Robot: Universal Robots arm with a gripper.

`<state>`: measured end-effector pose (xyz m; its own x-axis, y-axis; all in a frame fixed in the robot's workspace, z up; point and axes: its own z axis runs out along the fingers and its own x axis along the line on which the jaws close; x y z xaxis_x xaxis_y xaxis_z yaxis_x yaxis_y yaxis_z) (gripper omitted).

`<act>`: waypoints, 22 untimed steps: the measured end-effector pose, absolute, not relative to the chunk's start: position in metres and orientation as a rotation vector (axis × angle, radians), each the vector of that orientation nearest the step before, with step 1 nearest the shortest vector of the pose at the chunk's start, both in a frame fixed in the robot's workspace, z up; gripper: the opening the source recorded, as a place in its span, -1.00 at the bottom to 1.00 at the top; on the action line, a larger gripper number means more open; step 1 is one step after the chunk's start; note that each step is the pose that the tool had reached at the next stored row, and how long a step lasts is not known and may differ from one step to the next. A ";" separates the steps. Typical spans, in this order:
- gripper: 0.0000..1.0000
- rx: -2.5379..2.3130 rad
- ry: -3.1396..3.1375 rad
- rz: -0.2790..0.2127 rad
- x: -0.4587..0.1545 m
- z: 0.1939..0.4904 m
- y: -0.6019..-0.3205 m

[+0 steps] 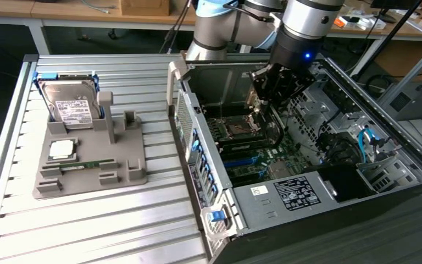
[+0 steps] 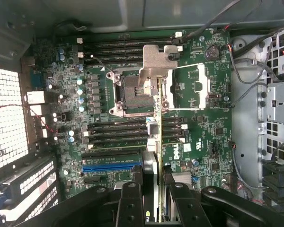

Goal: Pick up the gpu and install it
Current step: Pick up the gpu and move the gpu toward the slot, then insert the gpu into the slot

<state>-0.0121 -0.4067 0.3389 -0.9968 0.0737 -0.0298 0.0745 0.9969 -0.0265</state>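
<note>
One hand point(image 2: 153, 191) clamped on one gpu point(image 2: 155, 137), card edge-on over one motherboard point(image 2: 203, 142), inside one open case point(image 1: 196, 137). Open room both sides of card; case walls well apart.

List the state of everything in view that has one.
tool, shut on gpu.
gpu, held on edge over the motherboard, not seated.
computer case, open, side panel off.
CPU socket, empty.
hard drive, upright in grey holder.
memory stick, flat on grey holder.

Arm point(image 1: 307, 22) angled steeply down, pincer point(image 2: 153, 178) clamped (fingers point(image 2: 131, 201) close together)
</note>
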 end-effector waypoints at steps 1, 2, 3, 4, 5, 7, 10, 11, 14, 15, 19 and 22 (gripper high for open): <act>-0.47 0.115 3.110 -0.043 -0.012 0.339 -0.407; -0.47 0.115 3.110 -0.043 -0.012 0.339 -0.407; -0.47 0.115 3.110 -0.043 -0.012 0.339 -0.407; -0.47 0.115 3.110 -0.043 -0.012 0.339 -0.407; -0.47 0.115 3.110 -0.043 -0.012 0.339 -0.407; -0.47 0.115 3.110 -0.043 -0.012 0.339 -0.407; -0.47 0.112 3.110 -0.043 -0.012 0.339 -0.407; -0.47 0.108 3.111 -0.043 -0.012 0.339 -0.407; -0.47 0.082 3.111 -0.043 -0.012 0.339 -0.407; -0.47 0.075 3.111 -0.042 -0.012 0.339 -0.407; -0.47 0.045 3.112 -0.042 -0.012 0.339 -0.407; -0.47 0.025 3.112 -0.042 -0.012 0.339 -0.407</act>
